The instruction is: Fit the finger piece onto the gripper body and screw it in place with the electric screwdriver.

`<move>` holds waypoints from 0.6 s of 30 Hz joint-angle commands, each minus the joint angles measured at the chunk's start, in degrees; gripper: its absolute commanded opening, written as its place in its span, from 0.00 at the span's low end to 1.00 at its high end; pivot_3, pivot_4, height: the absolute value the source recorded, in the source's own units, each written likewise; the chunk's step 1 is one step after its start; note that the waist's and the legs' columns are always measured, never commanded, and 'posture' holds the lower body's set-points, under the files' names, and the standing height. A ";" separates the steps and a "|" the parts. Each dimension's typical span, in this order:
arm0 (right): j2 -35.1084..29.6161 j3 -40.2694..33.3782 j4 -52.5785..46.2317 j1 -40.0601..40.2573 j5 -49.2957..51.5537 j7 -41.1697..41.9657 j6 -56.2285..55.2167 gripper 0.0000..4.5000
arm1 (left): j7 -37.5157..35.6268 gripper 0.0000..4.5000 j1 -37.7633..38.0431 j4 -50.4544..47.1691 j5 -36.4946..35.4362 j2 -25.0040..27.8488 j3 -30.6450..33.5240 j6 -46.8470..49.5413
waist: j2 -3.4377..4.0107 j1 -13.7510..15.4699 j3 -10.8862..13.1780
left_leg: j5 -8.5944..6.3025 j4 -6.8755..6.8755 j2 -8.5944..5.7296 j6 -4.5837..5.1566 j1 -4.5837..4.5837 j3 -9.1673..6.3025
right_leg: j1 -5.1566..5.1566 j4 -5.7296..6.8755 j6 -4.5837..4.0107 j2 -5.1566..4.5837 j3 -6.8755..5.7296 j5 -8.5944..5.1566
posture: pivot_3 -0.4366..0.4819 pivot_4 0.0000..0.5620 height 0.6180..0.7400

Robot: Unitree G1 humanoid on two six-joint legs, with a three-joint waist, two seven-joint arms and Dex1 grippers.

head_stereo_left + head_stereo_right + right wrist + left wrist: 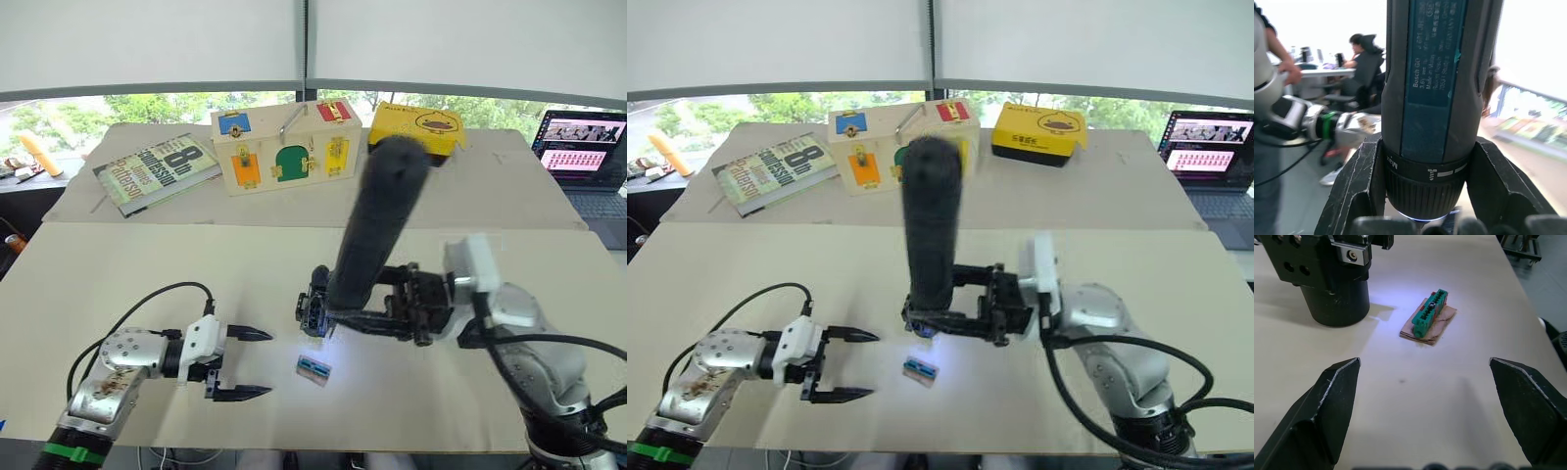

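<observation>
My right gripper (335, 319) is shut on the electric screwdriver (382, 215), a thick black cylinder held almost upright with its rounded end on top. Its lit tip points down at the table (127, 274) and throws white light there. In the right wrist view both fingers (1359, 186) clamp the screwdriver (1432, 73) just above its collar. The gripper body (313, 309), a small black blocky part, sits at the screwdriver's tip; the left wrist view shows it (1327, 264) close up. My left gripper (240, 363) hovers open and empty to the left of it. The finger piece is out of view.
A flat tan-and-green block (313, 368) lies just in front of the gripper body. At the back are a book (157, 171), a wooden lock box (284, 147), a yellow box (416, 127) and a laptop (583, 142). People sit at desks beyond the table (1359, 54).
</observation>
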 commanded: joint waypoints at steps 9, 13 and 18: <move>5.49 6.47 0.86 2.02 -5.96 1.60 -7.87 0.42 | 5.75 0.99 1.06 -5.52 4.10 -2.93 -8.06 3.50 | 0.00 -0.32 0.00 | 0.01 0.03 0.04 -0.01 0.04 0.00 | 0.02 0.05 0.00 0.06 0.04 -0.01 | 0.48 0.27 1.00; 5.61 8.48 2.37 3.20 -8.59 2.60 -10.05 0.42 | 7.80 0.99 0.51 -4.56 5.65 -4.69 -9.36 3.12 | 0.00 -0.16 0.00 | 0.01 0.07 0.02 -0.01 0.10 -0.01 | 0.16 0.04 0.01 0.05 0.03 -0.01 | 0.48 0.27 1.00; 6.00 9.18 4.07 3.54 -10.66 2.97 -12.22 0.42 | 7.89 0.99 -0.22 -1.85 7.10 -4.82 -10.01 0.71 | 0.00 -0.13 0.00 | 0.01 0.17 0.06 -0.01 0.18 -0.06 | 0.28 0.08 0.01 0.06 0.02 -0.01 | 0.48 0.27 1.00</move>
